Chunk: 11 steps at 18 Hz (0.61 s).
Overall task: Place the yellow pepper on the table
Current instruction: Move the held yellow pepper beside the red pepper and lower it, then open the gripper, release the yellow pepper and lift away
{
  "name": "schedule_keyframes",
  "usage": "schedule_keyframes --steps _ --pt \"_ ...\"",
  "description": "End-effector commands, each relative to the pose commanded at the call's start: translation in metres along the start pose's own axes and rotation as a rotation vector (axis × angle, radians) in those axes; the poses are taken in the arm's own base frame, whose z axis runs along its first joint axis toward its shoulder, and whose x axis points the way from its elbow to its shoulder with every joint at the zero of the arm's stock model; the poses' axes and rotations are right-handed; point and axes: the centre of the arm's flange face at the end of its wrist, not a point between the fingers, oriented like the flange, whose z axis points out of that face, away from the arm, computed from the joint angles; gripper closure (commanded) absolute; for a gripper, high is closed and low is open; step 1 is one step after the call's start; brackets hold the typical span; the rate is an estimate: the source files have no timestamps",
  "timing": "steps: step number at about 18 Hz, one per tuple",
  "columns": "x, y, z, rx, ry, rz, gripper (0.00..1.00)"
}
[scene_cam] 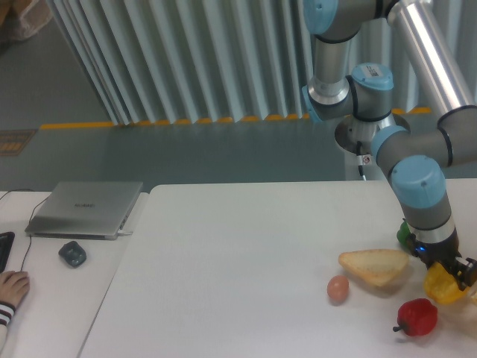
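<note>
The yellow pepper (pixel 444 287) hangs at the right edge of the view, just above the white table (pixel 246 261), with my gripper (pixel 449 277) shut on it from above. It sits between the bread slice (pixel 375 267) to its left and the red pepper (pixel 417 316) below it. The arm's wrist hides most of the green pepper (pixel 403 233) behind it.
A brown egg (pixel 338 288) lies left of the bread. On the narrower desk to the left are a grey laptop (pixel 86 208), a dark mouse (pixel 72 253) and a person's hand (pixel 13 287). The robot base (pixel 370 142) stands behind the table's far edge.
</note>
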Motion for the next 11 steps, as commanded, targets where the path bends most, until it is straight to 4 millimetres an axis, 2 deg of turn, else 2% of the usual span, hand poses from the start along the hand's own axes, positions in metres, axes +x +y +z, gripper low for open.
schedule_keyframes --steps 6,7,11 --pt "0.002 0.0 -0.025 0.052 -0.013 0.007 0.0" --pt "0.0 0.001 -0.044 0.112 -0.011 -0.001 0.0" --pt "-0.012 0.009 -0.088 0.21 0.067 -0.012 0.0"
